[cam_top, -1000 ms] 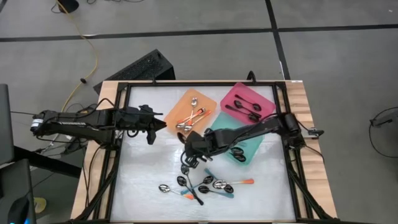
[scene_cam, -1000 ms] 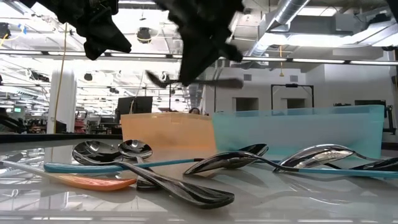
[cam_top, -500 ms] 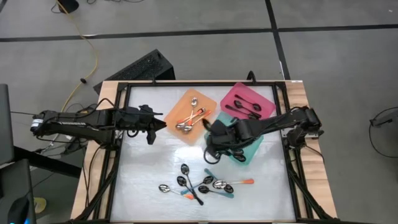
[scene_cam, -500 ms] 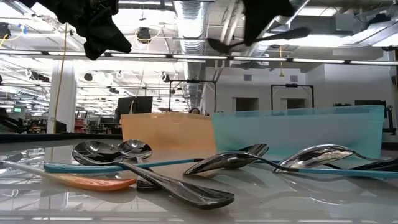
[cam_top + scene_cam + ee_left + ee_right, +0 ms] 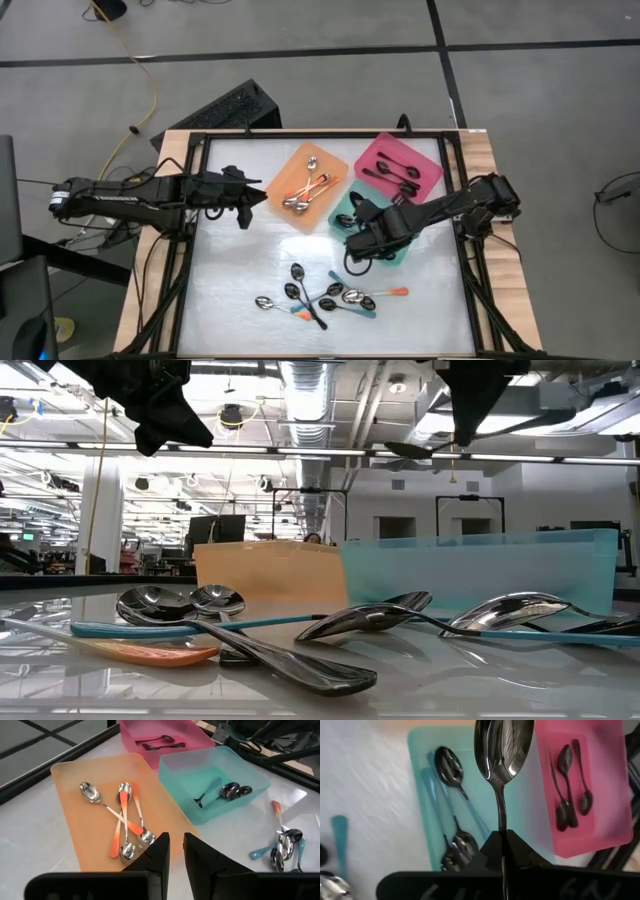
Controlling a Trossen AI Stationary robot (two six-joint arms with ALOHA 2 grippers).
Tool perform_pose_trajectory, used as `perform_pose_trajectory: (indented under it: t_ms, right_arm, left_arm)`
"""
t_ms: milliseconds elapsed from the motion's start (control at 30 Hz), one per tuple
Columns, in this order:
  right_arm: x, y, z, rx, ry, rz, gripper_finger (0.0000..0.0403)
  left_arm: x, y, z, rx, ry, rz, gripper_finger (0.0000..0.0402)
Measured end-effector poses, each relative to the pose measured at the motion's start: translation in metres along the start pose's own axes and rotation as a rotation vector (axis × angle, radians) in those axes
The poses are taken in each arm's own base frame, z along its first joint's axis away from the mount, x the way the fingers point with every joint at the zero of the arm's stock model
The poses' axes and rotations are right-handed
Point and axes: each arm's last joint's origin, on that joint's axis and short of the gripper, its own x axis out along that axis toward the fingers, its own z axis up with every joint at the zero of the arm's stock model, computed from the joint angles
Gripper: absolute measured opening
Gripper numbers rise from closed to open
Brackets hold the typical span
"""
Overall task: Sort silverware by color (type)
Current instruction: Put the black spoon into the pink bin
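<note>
**All-black spoon in transit, sort past halfway**

All-black spoon [image 5: 502,750] clamped by its handle in right gripper [image 5: 501,845], bowl pointing out ahead, held in the air over the teal tray [image 5: 403,245], near that tray's near-left end. Pink tray [image 5: 432,165] sits just beyond, far-right, touching or almost touching the teal one. Likely destination pink, judging by colour match; not yet released.

Done so far, as visible:
- Orange tray [image 5: 288,167], far centre: about four orange-handled spoons [image 5: 121,820], crossed in a loose heap.
- Teal tray: a few teal-handled spoons [image 5: 451,767] inside.
- Pink tray: about three black spoons [image 5: 567,785].

Left to do:
- Loose pile [image 5: 325,296] on the white table [image 5: 230,290], centre of the near half, a little short of the teal tray. Roughly eight pieces, overlapping. Mix of teal handles, at least one orange handle [image 5: 394,292] on the right edge, dark ones tangled in the middle. Exact count hard to tell.

Left gripper [image 5: 175,851] idle, hovering off the left edge of the orange tray, jaws nearly together with a narrow gap, nothing in them.

Estimate: a bit over half sorted. Tangled pile probably the slow part; overlapping handles could drag neighbours on pickup.
</note>
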Motion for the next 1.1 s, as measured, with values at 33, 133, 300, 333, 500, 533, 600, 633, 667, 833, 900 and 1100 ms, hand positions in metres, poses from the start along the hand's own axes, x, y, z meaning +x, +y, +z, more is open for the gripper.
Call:
perform_pose_trajectory:
  t_ms: [33, 133, 300, 333, 500, 533, 600, 633, 667, 833, 900, 1100]
  right_arm:
    - [0.002, 0.0, -0.001, -0.01, 0.004, -0.007, 0.0005]
    - [0.011, -0.001, -0.003, -0.054, 0.023, -0.038, 0.0005]
    - [0.024, -0.018, 0.0, -0.09, 0.028, -0.06, 0.0005]
    - [0.025, -0.025, 0.001, -0.084, 0.02, -0.051, 0.0005]
    - [0.038, -0.063, -0.002, -0.033, -0.01, -0.013, 0.0006]
    - [0.041, -0.072, -0.003, -0.024, -0.021, -0.007, 0.0006]
    - [0.049, -0.088, -0.006, -0.015, -0.044, 0.014, 0.0006]
    - [0.054, -0.095, -0.007, -0.009, -0.056, 0.023, 0.0006]
    - [0.059, -0.1, -0.007, -0.002, -0.069, 0.03, 0.0006]
    - [0.089, -0.132, -0.006, 0.014, -0.099, 0.026, 0.0006]
    - [0.101, -0.141, -0.002, 0.0, -0.116, 0.019, 0.0006]
    - [0.14, -0.16, 0.013, -0.07, -0.136, 0.063, 0.0006]
  left_arm:
    - [0.0, 0.0, 0.0, 0.0, 0.0, 0.0, 0.0041]
    - [0.0, 0.0, 0.0, -0.001, -0.001, 0.001, 0.0041]
    - [0.0, 0.0, 0.0, 0.014, -0.007, 0.007, 0.0041]
    - [0.0, 0.0, 0.001, 0.018, -0.012, 0.018, 0.0041]
    - [0.0, 0.002, 0.001, 0.015, -0.036, 0.074, 0.0041]
    - [0.0, 0.002, 0.002, 0.014, -0.04, 0.083, 0.0041]
    - [0.0, 0.003, 0.002, 0.014, -0.046, 0.1, 0.0041]
    - [0.0, 0.003, 0.002, 0.013, -0.051, 0.107, 0.0041]
    - [0.0, 0.003, 0.002, 0.011, -0.057, 0.114, 0.0041]
    - [0.001, 0.007, 0.005, -0.005, -0.077, 0.129, 0.0041]
    - [0.001, 0.008, 0.006, -0.014, -0.085, 0.141, 0.0041]
    - [0.001, 0.015, 0.011, -0.06, -0.125, 0.198, 0.0041]
